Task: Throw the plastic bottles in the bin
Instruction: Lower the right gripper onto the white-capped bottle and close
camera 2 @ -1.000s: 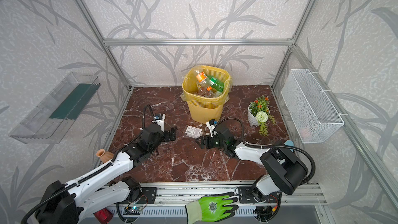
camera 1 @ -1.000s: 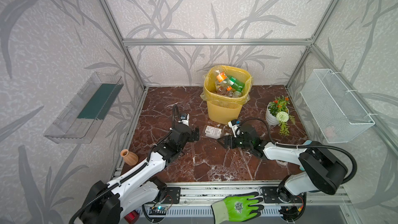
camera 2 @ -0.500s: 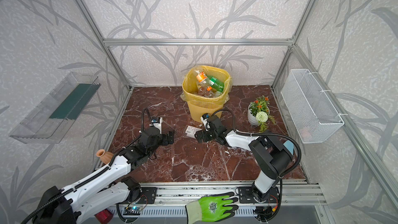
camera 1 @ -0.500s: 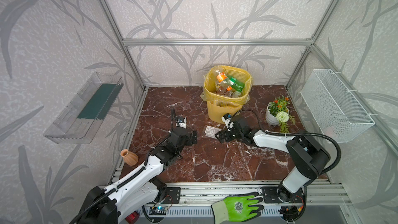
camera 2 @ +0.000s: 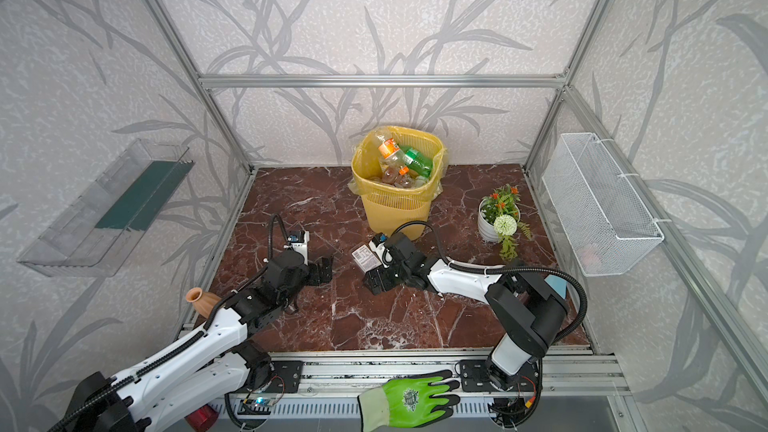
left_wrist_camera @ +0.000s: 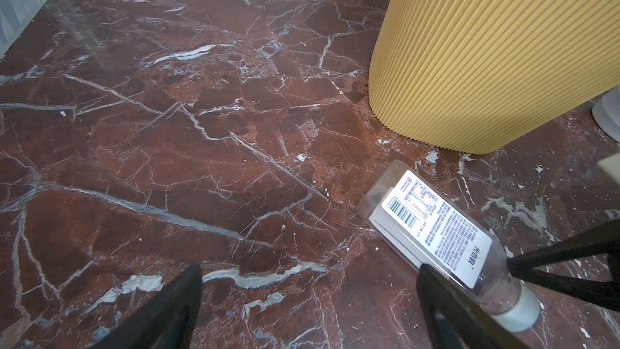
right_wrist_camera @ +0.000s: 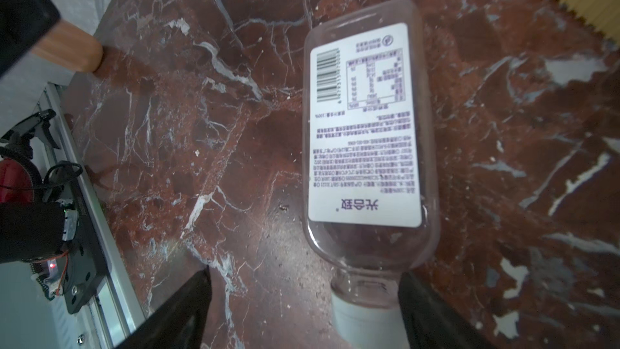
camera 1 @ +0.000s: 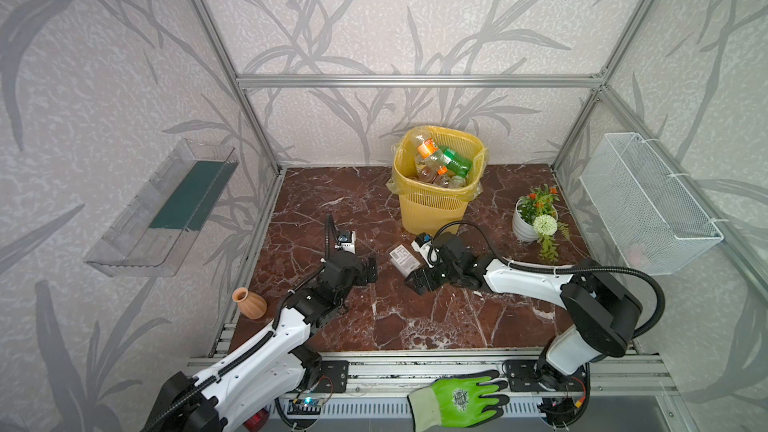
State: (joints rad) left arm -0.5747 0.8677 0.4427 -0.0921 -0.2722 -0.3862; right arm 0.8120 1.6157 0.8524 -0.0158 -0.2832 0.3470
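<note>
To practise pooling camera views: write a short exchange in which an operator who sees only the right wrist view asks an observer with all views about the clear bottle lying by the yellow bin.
Operator: I see one clear bottle lying flat. Any others loose?
Observer: No; in both top views it is the only bottle outside the bin.
Operator: I see only the bin's edge. What is in it?
Observer: Several bottles, an orange-labelled and a green one on top.
</note>
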